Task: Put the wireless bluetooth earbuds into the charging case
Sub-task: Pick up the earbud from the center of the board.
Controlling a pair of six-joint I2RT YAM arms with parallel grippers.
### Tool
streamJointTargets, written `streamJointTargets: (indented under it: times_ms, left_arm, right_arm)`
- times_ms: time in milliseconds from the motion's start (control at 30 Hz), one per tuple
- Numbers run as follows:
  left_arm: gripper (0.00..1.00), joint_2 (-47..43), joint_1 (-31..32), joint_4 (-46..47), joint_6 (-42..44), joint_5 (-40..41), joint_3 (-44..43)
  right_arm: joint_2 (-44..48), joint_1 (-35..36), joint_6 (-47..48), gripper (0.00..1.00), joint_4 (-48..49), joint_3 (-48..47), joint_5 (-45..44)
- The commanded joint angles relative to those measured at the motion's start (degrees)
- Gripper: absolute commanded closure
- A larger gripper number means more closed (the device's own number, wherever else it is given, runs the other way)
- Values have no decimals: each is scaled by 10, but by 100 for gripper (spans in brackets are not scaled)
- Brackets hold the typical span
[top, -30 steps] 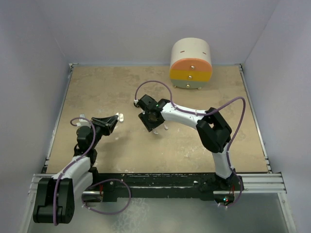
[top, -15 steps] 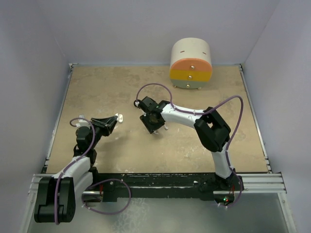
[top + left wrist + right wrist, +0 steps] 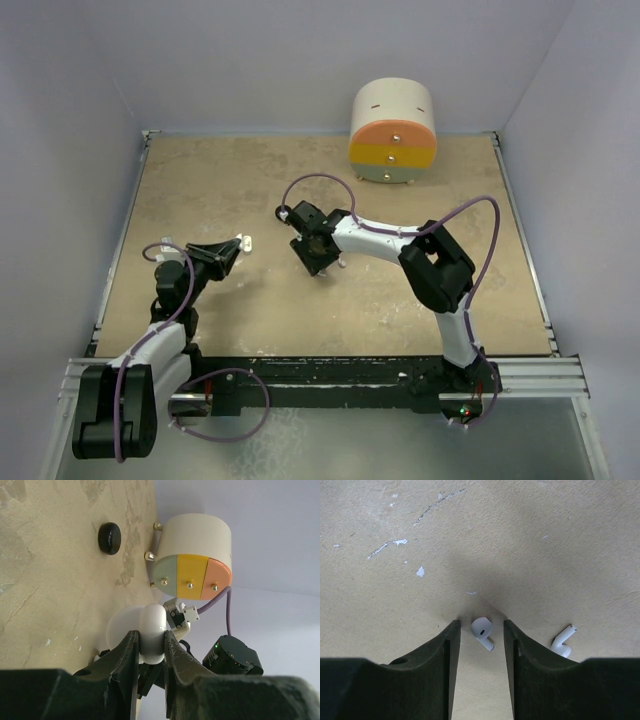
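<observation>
Left end effector (image 3: 150, 636) clamped on white case (image 3: 149, 620). Right end effector (image 3: 481, 623), jaws apart, straddles one earbud (image 3: 481, 628); second earbud (image 3: 562, 645) just beside.

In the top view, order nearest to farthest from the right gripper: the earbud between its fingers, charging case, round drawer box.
1. White earbud, between the right gripper's fingers.
2. Charging case, leftward, in the left gripper.
3. Round drawer box, far edge.

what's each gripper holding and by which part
Left gripper: the white charging case, pinched across one rounded half. Right gripper: nothing; its open jaws straddle a white earbud lying on the table, not touching it.
</observation>
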State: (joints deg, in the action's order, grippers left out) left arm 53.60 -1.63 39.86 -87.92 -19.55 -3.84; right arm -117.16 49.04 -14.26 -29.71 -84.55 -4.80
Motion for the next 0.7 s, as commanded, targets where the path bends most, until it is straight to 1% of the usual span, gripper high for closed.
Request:
streamJointTargets:
  times_ms: [0,233,667]
  left_arm:
    - [100,1,-8,43,-3,-11,5]
    - [100,4,-12,47,-3,-15,7]
    - [100,6,-18,51,-3,-21,9]
  right_arm:
    - [7,-3,9,59,-1,5,12]
    - [6,-4,10,62,-3,4,12]
    - [5,-4,10,71,-7,6,13]
